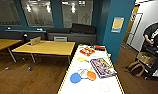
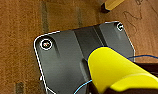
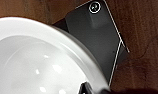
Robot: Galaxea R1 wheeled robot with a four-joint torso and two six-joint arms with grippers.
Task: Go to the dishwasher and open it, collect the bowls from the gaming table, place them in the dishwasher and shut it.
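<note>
Writing on wall poster (image 1: 117, 24) unreadable

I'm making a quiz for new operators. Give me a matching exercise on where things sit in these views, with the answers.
Things:
1. white bowl
2. yellow bowl
3. blue disc
4. cardboard box

Places:
A. on the white-topped gaming table
B. on the floor beside the person
C. close up in the left wrist view
D. close up in the right wrist view

Pairs: 1-D, 2-C, 3-A, 4-B

No legible text, poster (image 1: 117, 24) on blue wall too blurred
</note>
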